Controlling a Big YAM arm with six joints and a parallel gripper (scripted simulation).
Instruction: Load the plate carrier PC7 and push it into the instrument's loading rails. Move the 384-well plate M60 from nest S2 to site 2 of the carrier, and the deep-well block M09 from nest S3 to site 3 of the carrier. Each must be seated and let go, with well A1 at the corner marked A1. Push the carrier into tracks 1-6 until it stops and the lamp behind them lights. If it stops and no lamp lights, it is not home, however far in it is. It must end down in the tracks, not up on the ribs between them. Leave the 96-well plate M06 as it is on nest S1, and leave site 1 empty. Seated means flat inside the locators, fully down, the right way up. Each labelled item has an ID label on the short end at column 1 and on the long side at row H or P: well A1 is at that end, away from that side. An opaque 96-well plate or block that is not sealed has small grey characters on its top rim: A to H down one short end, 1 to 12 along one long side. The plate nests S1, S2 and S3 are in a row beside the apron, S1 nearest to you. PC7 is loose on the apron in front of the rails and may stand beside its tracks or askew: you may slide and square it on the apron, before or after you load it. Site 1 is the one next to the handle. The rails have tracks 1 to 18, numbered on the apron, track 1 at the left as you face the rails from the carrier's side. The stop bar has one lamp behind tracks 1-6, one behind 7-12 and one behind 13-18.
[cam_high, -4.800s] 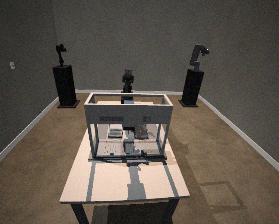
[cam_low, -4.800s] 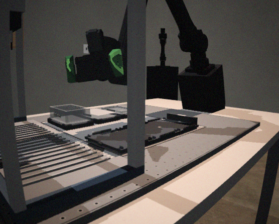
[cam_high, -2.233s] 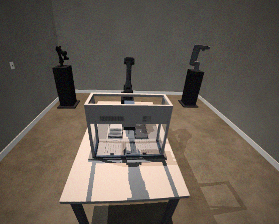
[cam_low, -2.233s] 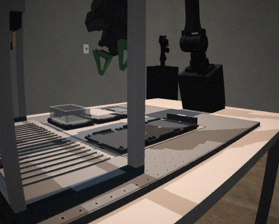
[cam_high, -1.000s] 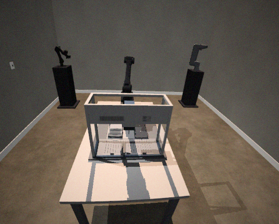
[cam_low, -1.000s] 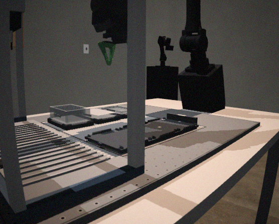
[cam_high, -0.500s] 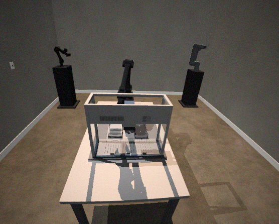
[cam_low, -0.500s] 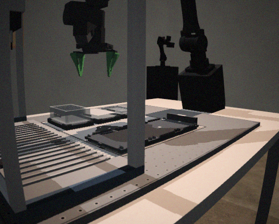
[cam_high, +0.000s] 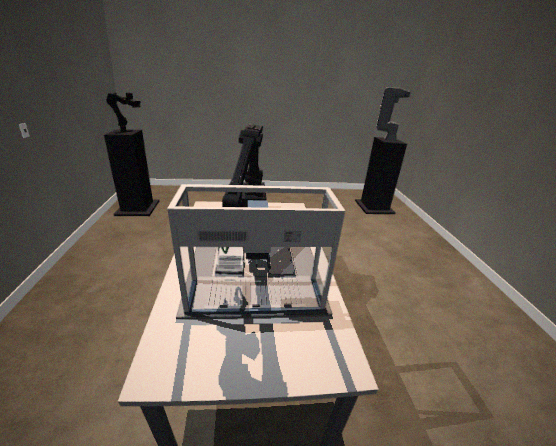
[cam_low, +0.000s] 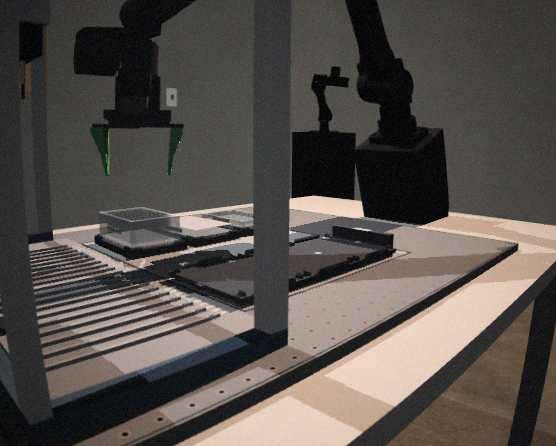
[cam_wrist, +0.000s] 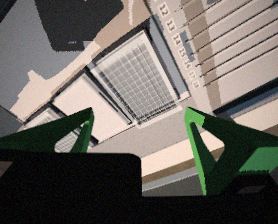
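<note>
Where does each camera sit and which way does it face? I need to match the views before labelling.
Top: high, beyond the table's far end, facing the instrument frame and arm.
Exterior: low at table height, looking across rails and carrier; open gripper overhead.
Wrist: looking down past green fingers at the deep-well block, also in exterior.

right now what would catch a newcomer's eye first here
The wide-open gripper with bright green pointed fingers hangs high above the tall clear-walled deep-well block at the rail end of the nest row. Beside the nests, the dark flat plate carrier lies unloaded before the ribbed loading rails.
</note>
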